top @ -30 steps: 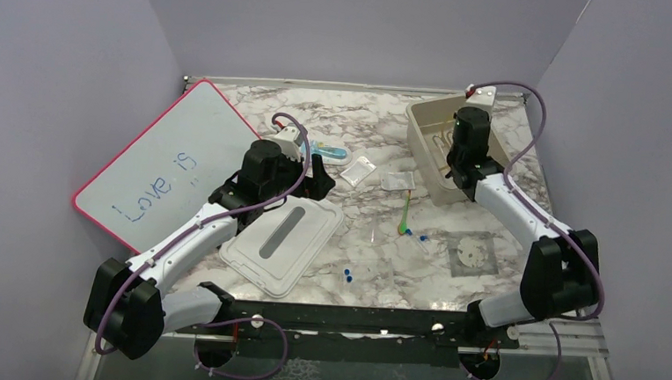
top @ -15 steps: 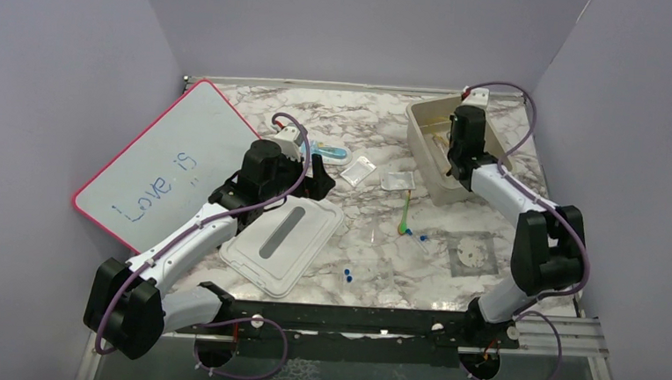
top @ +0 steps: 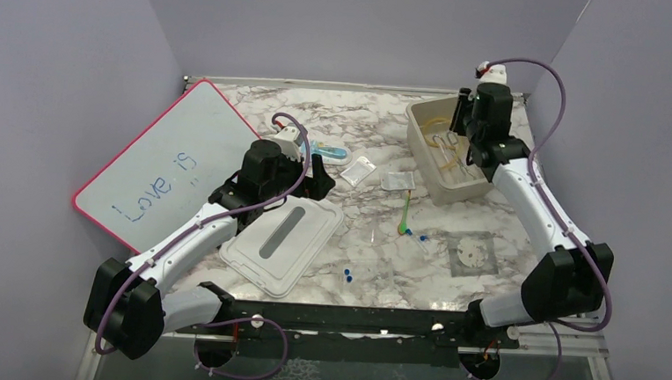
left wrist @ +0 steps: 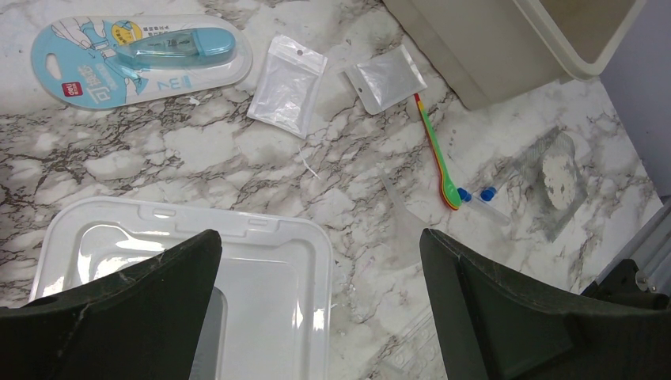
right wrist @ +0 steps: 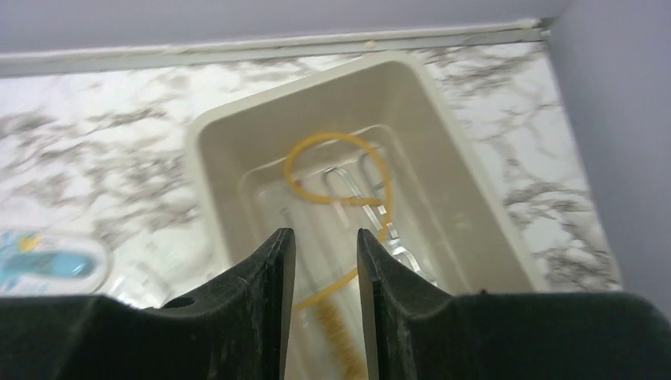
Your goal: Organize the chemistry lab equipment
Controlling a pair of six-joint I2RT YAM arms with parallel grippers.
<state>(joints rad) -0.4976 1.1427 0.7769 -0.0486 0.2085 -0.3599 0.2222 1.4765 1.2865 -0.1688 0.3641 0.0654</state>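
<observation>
Amber rubber tubing (right wrist: 336, 136) lies coiled in the beige bin (right wrist: 475, 198), on top of metal forceps (right wrist: 340, 169). My right gripper (right wrist: 323, 234) hangs above the bin's near end, open a moderate gap with nothing between its fingers; it also shows in the top view (top: 462, 132). A thin green stick (left wrist: 434, 150) lies on the marble beside small blue-capped clear tubes (left wrist: 475, 195). My left gripper (left wrist: 320, 241) is wide open and empty, hovering over the right edge of a white lid (left wrist: 261, 237).
Two clear zip bags (left wrist: 286, 85) (left wrist: 386, 77) and a blue correction-tape pack (left wrist: 134, 55) lie behind the lid. A mesh pouch with a disc (top: 472, 253) sits at front right. A whiteboard (top: 158, 166) leans at the left. More blue-capped tubes (top: 346, 274) lie near the front.
My right gripper has risen out of the bin, swung toward the back and opened its jaws. The left arm has stayed still.
</observation>
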